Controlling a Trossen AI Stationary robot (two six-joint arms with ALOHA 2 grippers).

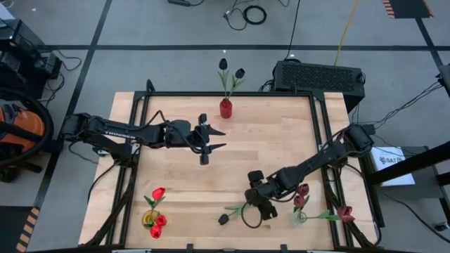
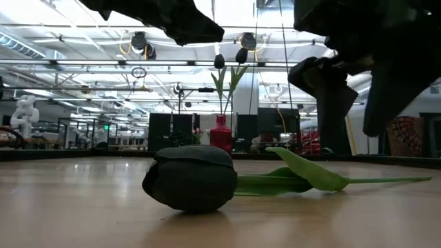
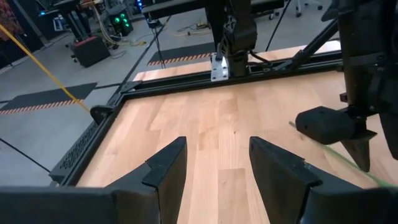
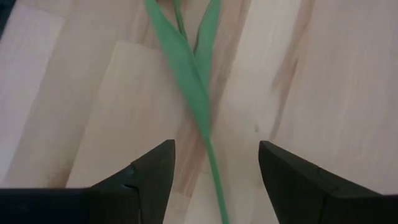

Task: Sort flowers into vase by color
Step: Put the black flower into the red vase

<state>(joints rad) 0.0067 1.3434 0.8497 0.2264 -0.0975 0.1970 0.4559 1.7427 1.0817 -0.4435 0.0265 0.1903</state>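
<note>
A black tulip (image 1: 225, 218) lies flat on the table near its front edge, its head (image 2: 191, 177) toward the near side and its green stem (image 4: 211, 162) and leaves (image 4: 186, 62) resting on the wood. My right gripper (image 4: 216, 155) hovers over it, pointing steeply down. It is open, with one finger on each side of the stem and neither touching it; in the high view my right gripper (image 1: 249, 208) sits over the stem end. My left gripper (image 1: 208, 140) waits open above the table's middle. A red vase (image 1: 226, 107) at the far edge holds two black tulips.
A yellow vase (image 1: 150, 219) with red tulips stands at the near left. A clear vase (image 1: 301, 214) with maroon tulips stands at the near right, and one maroon tulip (image 1: 344, 213) leans out of it to the right. Bare wood lies between the arms.
</note>
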